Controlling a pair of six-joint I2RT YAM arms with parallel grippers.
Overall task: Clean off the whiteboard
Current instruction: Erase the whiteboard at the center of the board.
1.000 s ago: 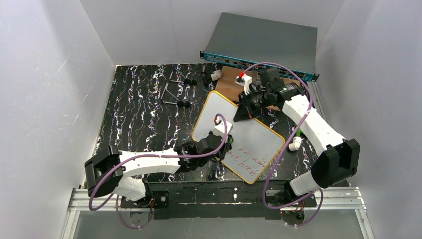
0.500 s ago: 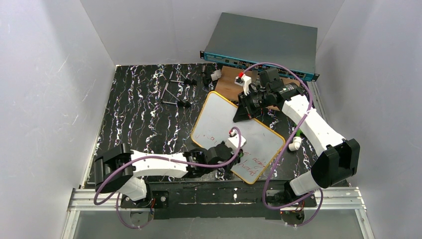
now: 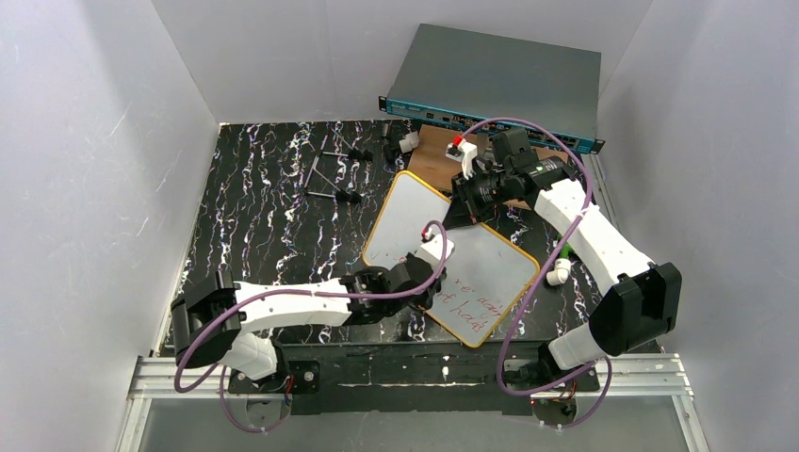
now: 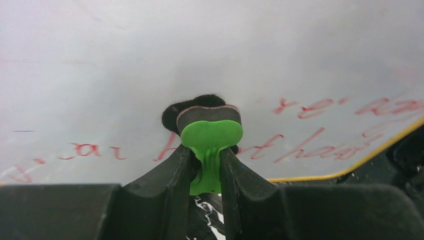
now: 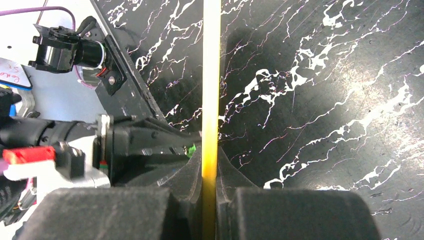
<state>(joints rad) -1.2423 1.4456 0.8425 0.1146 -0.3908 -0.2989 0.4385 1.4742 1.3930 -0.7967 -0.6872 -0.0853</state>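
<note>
The whiteboard (image 4: 200,50) carries red handwriting (image 4: 300,147) in two slanted lines. In the left wrist view the upper line starts with something like "re". The lower line shows loose letters, perhaps "art ha", too smeared and cut off to read for certain. No other text is legible.

Lab — white-walled enclosure (image 3: 94,141), rack unit (image 3: 499,80)

A grey rack unit (image 3: 499,80) (teal front) sits at the black marbled worktop's (image 3: 254,217) far edge, with a brown wooden board (image 3: 433,162) just in front, thin metal rods (image 3: 312,175) further left, and a small white piece (image 3: 560,273) near the right edge.
</note>
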